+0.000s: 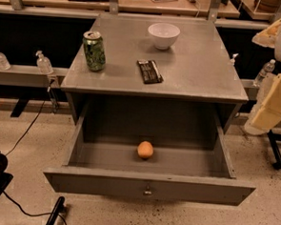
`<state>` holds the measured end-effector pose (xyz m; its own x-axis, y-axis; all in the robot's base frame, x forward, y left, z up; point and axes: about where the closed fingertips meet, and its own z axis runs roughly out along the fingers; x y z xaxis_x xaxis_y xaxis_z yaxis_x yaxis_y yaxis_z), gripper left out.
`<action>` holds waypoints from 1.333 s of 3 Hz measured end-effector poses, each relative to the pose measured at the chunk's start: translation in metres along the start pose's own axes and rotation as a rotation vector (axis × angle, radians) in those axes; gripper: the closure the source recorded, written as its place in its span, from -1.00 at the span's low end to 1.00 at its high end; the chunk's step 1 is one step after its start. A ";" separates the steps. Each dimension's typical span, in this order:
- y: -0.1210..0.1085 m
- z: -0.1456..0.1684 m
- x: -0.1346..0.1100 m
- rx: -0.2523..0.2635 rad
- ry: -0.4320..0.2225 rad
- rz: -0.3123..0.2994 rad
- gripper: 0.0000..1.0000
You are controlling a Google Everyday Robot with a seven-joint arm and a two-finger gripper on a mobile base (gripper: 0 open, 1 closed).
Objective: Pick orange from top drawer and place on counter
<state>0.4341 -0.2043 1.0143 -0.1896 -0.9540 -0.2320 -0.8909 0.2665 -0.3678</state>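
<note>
The orange (pixel 145 149) lies in the middle of the open top drawer (pixel 103 183), a little behind the front panel and its small knob (pixel 147 189). The drawer is pulled far out below the grey counter (pixel 195 75). My gripper (pixel 275 101) shows as cream-coloured parts at the right edge. It is level with the counter's right side, well above and to the right of the orange, and touches nothing.
On the counter stand a green can (pixel 94 51) at the left, a white bowl (pixel 163 35) at the back and a dark snack bar (pixel 149 71) in the middle. Small bottles (pixel 43 62) stand on the rails at both sides. A black cable (pixel 27 126) crosses the floor at the left.
</note>
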 end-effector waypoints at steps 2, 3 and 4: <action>0.007 0.026 0.004 -0.010 -0.060 0.020 -1.00; 0.024 0.097 0.002 -0.063 -0.178 0.075 -1.00; 0.008 0.110 -0.006 0.002 -0.230 0.096 -1.00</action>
<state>0.4735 -0.1818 0.9135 -0.1742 -0.8683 -0.4644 -0.8725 0.3548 -0.3360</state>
